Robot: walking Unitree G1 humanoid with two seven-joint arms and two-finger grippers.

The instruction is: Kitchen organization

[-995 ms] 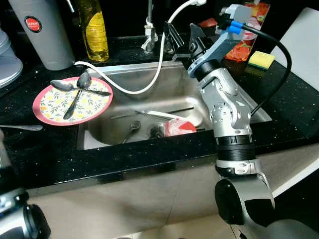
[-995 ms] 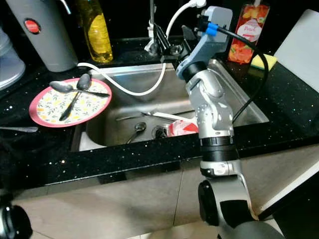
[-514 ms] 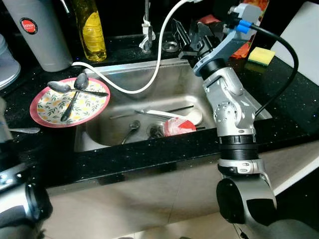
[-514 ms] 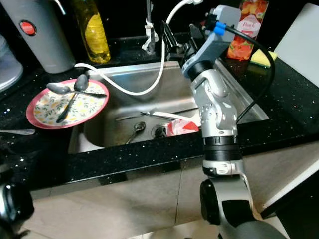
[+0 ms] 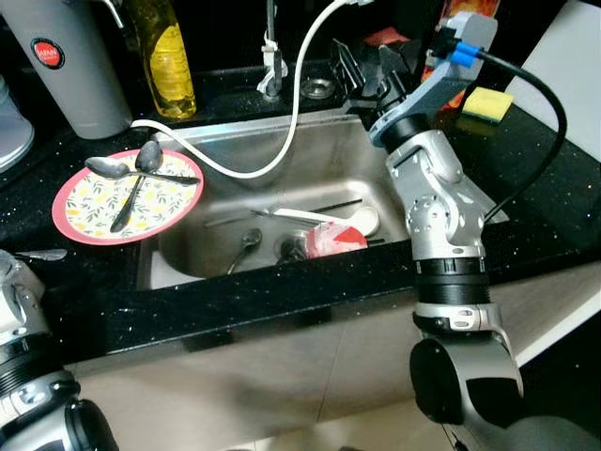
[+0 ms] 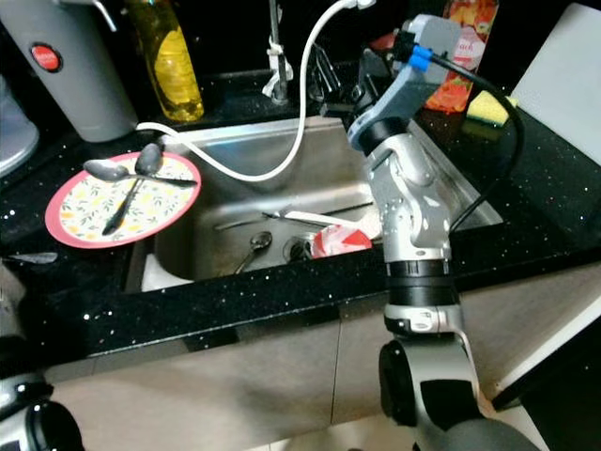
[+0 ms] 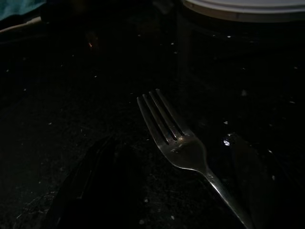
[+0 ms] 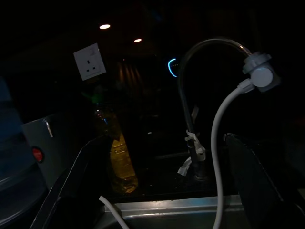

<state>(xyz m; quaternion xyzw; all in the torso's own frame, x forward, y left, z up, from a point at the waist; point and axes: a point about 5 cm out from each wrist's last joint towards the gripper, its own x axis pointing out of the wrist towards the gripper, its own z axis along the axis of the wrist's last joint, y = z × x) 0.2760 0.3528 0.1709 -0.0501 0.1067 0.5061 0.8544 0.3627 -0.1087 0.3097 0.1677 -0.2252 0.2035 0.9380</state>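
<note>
While our head views show spoons [image 5: 127, 167] on the plate [image 5: 80, 211], our left claw [image 7: 171, 191], spread and empty, straddles a fork [image 7: 183, 148] on the worktop [image 7: 71, 95].

Your right gripper [image 5: 368, 68] hangs spread over the sink's [image 5: 282, 169] back rim; two spoons [image 5: 127, 167] cross on the floral plate [image 5: 127, 195] on the desk [image 5: 235, 301].

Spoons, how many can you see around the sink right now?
3: two spoons lie on the plate left of the sink, and one lies in the basin near the drain. More may hide under the clutter there.
</note>
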